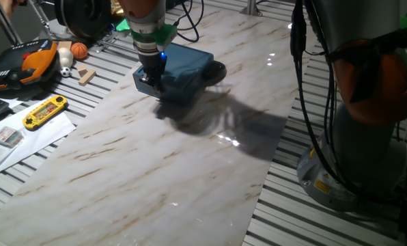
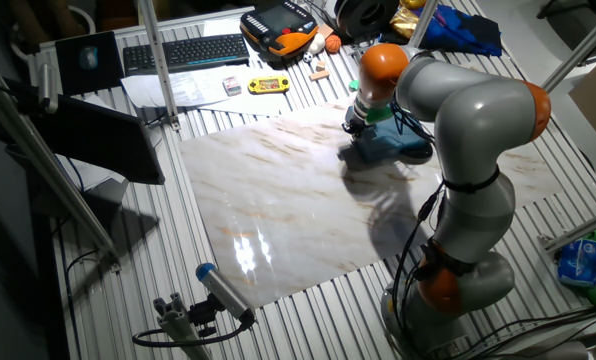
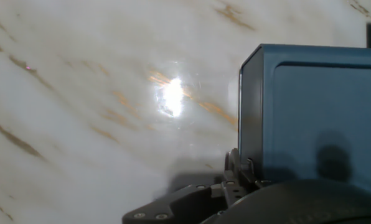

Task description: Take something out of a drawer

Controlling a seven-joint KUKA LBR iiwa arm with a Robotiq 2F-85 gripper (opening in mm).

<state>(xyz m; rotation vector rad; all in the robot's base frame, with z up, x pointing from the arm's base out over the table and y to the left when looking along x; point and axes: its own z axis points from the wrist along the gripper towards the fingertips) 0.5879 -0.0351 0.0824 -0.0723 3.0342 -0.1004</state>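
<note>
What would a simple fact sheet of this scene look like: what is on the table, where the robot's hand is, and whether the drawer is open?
surface: marble-patterned table top
box: dark blue box, on the table's far part
gripper: gripper down at the box's front edge
jaws: shut
drawer: not seen pulled out; contents not visible
off to the side: yellow handheld game, small orange ball

Glossy marble-patterned table top (image 1: pixel 156 171); matt, smooth dark blue box (image 3: pixel 316 112), seemingly plastic
</note>
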